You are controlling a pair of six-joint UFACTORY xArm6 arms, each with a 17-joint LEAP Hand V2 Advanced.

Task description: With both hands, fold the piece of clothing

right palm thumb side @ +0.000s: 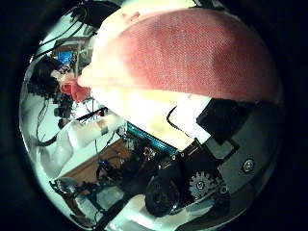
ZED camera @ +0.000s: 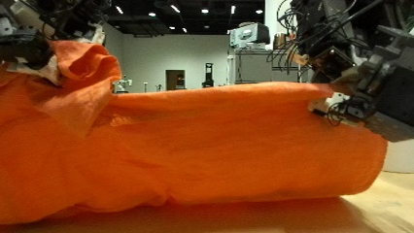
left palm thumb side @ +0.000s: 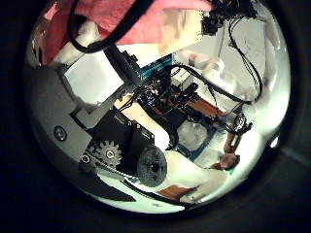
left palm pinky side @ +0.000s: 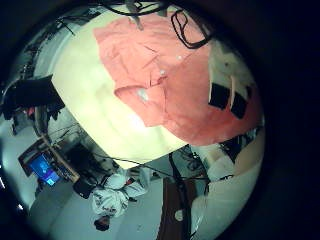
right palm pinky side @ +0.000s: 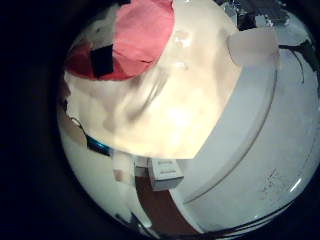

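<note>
Two hands hold the orange garment (ZED camera: pixel 194 146) by its upper edge, above the table (ZED camera: pixel 375 209). Left hand (ZED camera: pixel 39 34) has fingers curled into a bunched corner; right hand (ZED camera: pixel 356 92) pinches the opposite corner. Its long axis runs hand to hand, cloth hanging below both, neither nearer.

Looks like a robotics lab / big open workroom. Outside view: dark ceiling w/ rows of small spot lights (ZED camera: pixel 174 9), plain white back wall (ZED camera: pixel 168 53) w/ a dark doorway (ZED camera: pixel 174 79), equipment rack (ZED camera: pixel 254 66) w/ gear on top. Palm views: lit monitor (left palm pinky side: pixel 45 168) on a cluttered bench, pale wooden tabletop (right palm pinky side: pixel 190 100).
</note>
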